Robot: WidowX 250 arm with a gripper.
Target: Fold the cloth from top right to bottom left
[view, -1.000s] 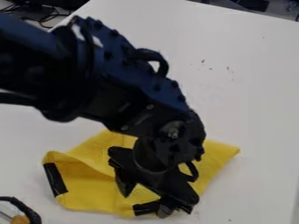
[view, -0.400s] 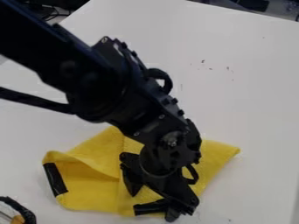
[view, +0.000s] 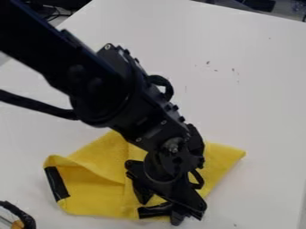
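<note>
The yellow cloth (view: 101, 190) lies lower left to bottom centre, partly folded. The gripper (view: 159, 214), spread and seemingly grasping nothing, sits over its bottom edge beside a black strip (view: 154, 211) (probably a corner marker), presumably placed for grasping that corner.

A white table (view: 251, 98) spreads under soft light, small dark marks (view: 234, 69) dotting its top between 1 and 2 o'clock. Black cables (view: 55, 17) tangle beyond its edge at 11 o'clock; a dark, indistinct shape (view: 261, 4) lies past the edge at 1 o'clock.
</note>
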